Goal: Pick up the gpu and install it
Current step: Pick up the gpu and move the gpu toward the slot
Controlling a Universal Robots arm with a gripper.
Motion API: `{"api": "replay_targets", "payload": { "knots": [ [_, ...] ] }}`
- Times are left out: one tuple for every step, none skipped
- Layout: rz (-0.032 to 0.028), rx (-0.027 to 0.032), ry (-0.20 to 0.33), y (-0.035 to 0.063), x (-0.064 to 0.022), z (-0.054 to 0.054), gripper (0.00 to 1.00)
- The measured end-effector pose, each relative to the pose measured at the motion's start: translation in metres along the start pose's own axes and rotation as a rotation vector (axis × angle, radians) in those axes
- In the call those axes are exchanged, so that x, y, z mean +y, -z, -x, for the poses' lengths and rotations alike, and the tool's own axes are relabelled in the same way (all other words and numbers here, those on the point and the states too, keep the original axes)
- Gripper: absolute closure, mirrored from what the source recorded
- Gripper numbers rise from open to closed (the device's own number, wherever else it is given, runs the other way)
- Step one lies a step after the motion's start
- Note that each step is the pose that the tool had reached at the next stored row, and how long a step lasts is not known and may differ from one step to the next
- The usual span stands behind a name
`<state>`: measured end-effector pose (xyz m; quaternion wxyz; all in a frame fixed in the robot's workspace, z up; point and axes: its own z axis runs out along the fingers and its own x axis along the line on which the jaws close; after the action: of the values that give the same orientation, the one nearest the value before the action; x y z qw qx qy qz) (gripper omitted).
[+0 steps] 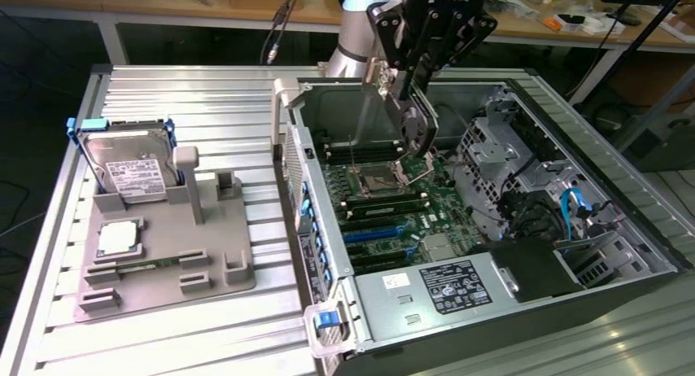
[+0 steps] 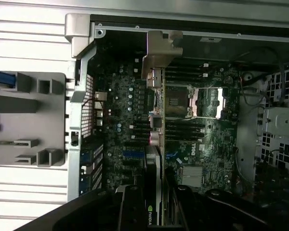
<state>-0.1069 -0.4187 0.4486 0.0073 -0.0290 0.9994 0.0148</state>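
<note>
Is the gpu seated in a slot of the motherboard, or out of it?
Out: the gripper holds the gpu on end above the motherboard, its lower edge clear of the slots.

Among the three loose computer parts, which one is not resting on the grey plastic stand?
The slim dark graphics card, held above the open case; the silver hard drive and square silver chip sit on the stand.

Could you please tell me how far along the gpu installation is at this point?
Done: the pickup; the slim dark gpu card with a silvery metal end hangs from the black gripper, shut on it. In hand: it is held over the open dark computer case, above the green motherboard. Left: seating it; it is in no slot yet.
</note>
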Motion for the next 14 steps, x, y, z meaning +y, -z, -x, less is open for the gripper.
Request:
{"api": "replay_targets", "payload": {
  "knots": [
    [0.0, 0.0, 0.0, 0.0, -0.0002, 0.003, 0.73],
    [0.0, 0.0, 0.0, -0.0001, -0.0004, 0.006, 0.73],
    [0.0, 0.0, -0.001, -0.0001, -0.0005, 0.009, 0.73],
    [0.0, 0.0, -0.001, -0.0002, -0.0007, 0.012, 0.73],
    [0.0, 0.0, -0.001, -0.0002, -0.0009, 0.015, 0.73],
    [0.0, 0.0, -0.002, -0.0002, -0.001, 0.017, 0.73],
    [0.0, 0.0, -0.002, -0.0003, -0.0013, 0.023, 0.73],
    [0.0, -0.0001, -0.002, -0.0004, -0.0015, 0.025, 0.73],
    [0.0, 0.0, -0.003, -0.0004, -0.0017, 0.029, 0.73],
    [-0.0001, 0.0, -0.003, -0.0004, -0.0018, 0.031, 0.73],
    [0.0, 0.0, -0.003, -0.0005, -0.002, 0.034, 0.73],
    [0.0, 0.0, -0.003, -0.0005, -0.0021, 0.036, 0.73],
    [-0.0001, 0.0, -0.004, -0.0005, -0.0022, 0.038, 0.73],
    [-0.0001, 0.0, -0.004, -0.0005, -0.0023, 0.039, 0.73]
  ]
}}
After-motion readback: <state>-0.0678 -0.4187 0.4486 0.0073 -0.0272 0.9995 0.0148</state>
